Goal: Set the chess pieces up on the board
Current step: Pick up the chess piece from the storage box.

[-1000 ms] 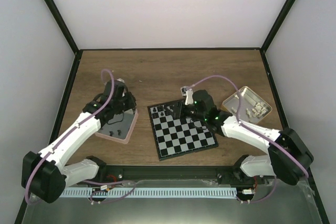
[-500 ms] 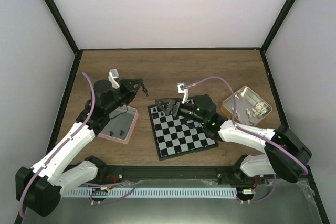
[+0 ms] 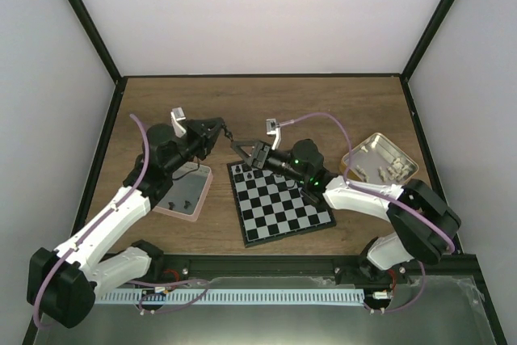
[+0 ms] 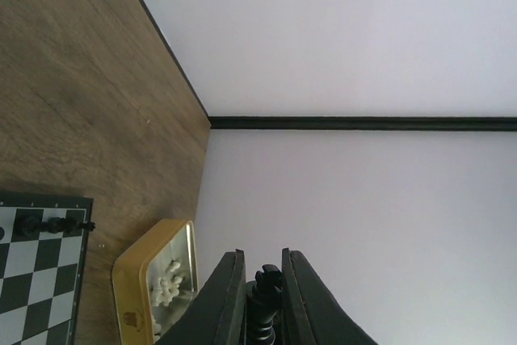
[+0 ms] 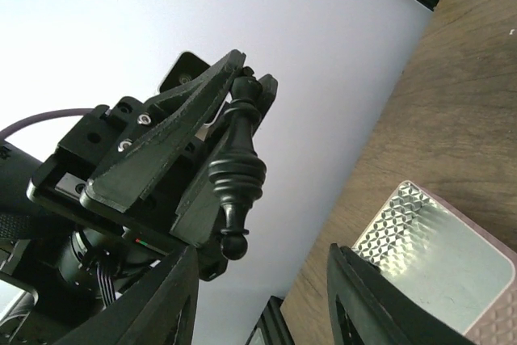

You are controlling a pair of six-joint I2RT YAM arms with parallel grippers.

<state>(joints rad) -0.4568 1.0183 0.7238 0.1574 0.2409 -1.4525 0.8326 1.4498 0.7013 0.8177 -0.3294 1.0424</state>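
- Handover is seemingly being set up just past the far-left corner of the board [image 3: 284, 209], where the two grippers are facing each other tip to tip above the wood.
- Left gripper [image 4: 262, 256] is pinching a tall black piece [image 5: 237, 169] at its fingertips. It is holding the piece by one end, so the rest of the body is hanging clear, probably to leave the other arm something to close on.
- Right gripper [image 5: 262, 262] is gripping nothing, with its jaws spread wide and pointing at that exposed body.
- A few black pieces [image 3: 252, 172] are standing along the board's far edge. Most squares are lying bare, so the setup is looking early.
- Pink-rimmed tray [image 3: 200, 198], left of the board, is holding a few more dark pieces.
- Tan tin [image 3: 359, 153], right of the board, is holding the whitish pieces [image 3: 394, 169], so each colour is sitting nearer one arm.
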